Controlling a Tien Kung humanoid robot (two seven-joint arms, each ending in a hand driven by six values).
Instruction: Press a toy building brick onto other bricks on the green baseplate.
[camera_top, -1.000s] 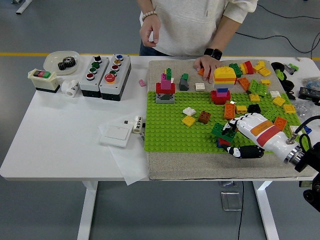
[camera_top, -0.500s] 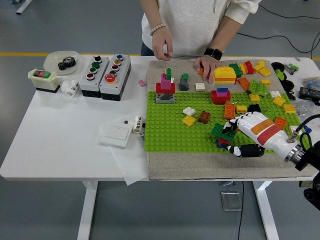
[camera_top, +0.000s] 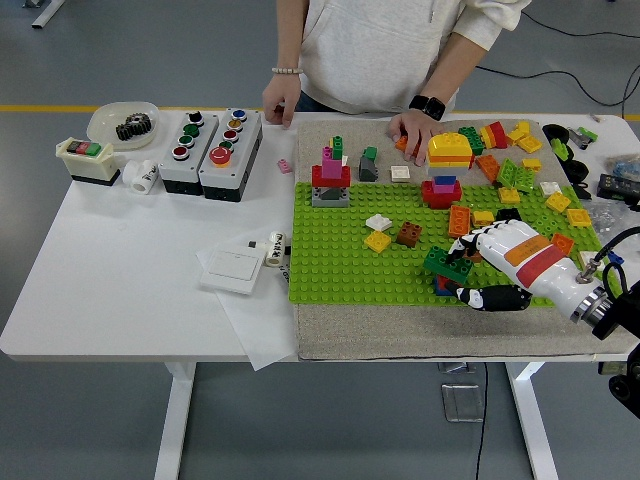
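White surface (camera_top: 120, 280) holding a beige mat (camera_top: 400, 345), two button boxes (camera_top: 210, 140), a white bowl (camera_top: 110, 118) and a switch plate (camera_top: 232, 268).

A single head camera looks forward and down from high on the robot's side of the white table (camera_top: 120, 290), whose near edge runs across the lower part of the frame. The green baseplate (camera_top: 350, 250) sits mid-frame at moderate range; a person (camera_top: 380, 50) stands at the far side, cropped at the top.
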